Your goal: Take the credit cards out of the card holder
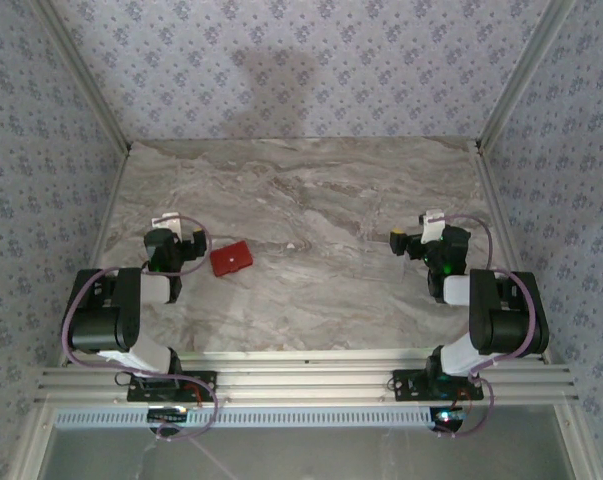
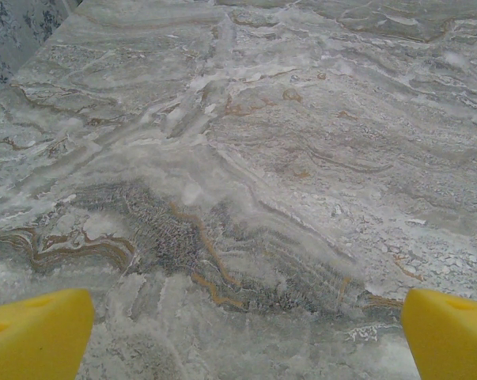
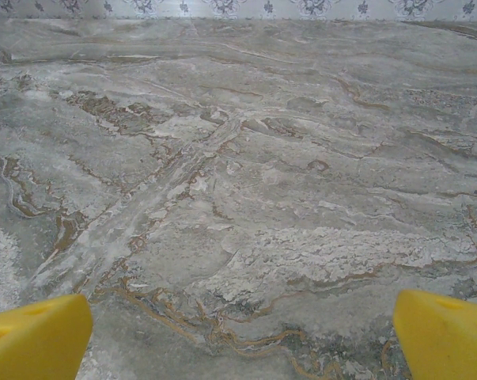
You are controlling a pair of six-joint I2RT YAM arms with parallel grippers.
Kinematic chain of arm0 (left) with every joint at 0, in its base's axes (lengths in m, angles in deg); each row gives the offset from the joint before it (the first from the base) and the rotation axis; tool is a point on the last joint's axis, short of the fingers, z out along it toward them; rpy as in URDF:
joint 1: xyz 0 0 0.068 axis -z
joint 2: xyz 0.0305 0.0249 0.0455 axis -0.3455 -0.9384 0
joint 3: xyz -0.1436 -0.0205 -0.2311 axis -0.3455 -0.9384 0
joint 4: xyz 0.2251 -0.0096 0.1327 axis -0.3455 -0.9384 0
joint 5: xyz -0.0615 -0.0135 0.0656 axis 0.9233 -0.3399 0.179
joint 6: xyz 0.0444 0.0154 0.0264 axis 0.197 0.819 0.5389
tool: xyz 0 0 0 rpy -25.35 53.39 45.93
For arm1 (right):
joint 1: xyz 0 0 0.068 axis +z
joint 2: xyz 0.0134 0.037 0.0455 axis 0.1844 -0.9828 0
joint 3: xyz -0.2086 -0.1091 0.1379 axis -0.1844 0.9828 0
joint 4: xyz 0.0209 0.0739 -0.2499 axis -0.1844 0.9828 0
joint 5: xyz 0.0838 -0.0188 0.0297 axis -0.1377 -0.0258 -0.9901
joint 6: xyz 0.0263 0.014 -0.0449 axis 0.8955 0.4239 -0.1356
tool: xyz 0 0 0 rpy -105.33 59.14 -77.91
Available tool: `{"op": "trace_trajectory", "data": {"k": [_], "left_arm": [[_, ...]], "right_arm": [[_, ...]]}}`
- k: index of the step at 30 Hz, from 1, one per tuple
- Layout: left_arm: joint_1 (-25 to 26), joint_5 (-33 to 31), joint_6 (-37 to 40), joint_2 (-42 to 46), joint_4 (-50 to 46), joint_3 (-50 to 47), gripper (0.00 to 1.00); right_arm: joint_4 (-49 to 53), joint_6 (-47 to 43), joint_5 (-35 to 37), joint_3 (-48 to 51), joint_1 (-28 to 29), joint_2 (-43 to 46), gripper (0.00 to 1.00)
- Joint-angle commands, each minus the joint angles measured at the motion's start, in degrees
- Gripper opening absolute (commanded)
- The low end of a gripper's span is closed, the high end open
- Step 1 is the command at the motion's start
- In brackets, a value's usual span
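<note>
The small flat red card holder (image 1: 231, 260) lies red face up on the grey veined marble table (image 1: 321, 200), its long axis slanting from near-left to far-right. The left gripper (image 1: 179, 238) sits just left of the holder, and the right gripper (image 1: 409, 243) is well off to its right. The top view gives the holder. The wrist views give the yellow fingertips (image 2: 36, 332) (image 3: 444, 336) of both grippers, spread wide over marble and gripping nothing.

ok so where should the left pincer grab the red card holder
Probably from straight above with the left pincer: the card holder lies flat and slightly turned on the table, so only its edges offer grip. Pinch across its shorter width, jaws aligned to its tilt.
</note>
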Motion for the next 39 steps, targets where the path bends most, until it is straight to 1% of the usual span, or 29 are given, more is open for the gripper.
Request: {"op": "trace_trajectory", "data": {"k": [1,20,23,25,28,30,33,35,37,39], "left_arm": [[-0.1,1.18,0.62,0.31,1.55,1.51,1.0],[-0.19,1.36,0.76,0.38,1.82,1.43,1.0],[0.16,3.03,1.65,2.49,-2.35,2.72,1.0],[0.25,3.34,1.94,4.38,-6.37,3.99,1.0],[0.5,2.38,1.54,6.25,-11.37,5.78,1.0],[1.08,0.97,1.21,7.13,-14.0,6.37,1.0],[3.44,-4.56,0.4,9.05,-21.22,8.4,1.0],[5.62,-7.65,0.24,10.66,-27.46,10.36,1.0],[7.38,-11.16,-0.42,12.4,-31.59,11.49,1.0],[7.82,-11.85,-2.69,14.64,-35.99,12.75,0.99]], "right_arm": [[-0.79,-0.76,-1.04,0.45,-0.39,-0.11,1.0],[-1.01,-0.63,-0.89,0.54,-0.48,-0.06,1.0],[1.28,0.28,3.16,-0.44,0.04,0.65,1.0],[3.31,0.52,3.69,-1.3,0.03,1.56,1.0],[8.55,0.64,4.08,-3.15,0.23,3.89,1.0],[12.95,0.89,5.65,-4.78,0.31,5.39,1.0],[22.03,1.64,8.51,-8.35,0.5,7.12,0.99],[30.84,3.33,11.53,-12.21,0.81,8.23,0.9],[40.25,4.25,13.49,-15.92,1.24,8.73,0.86],[46.98,4.21,13.31,-18.13,1.87,9.46,0.85]]}}
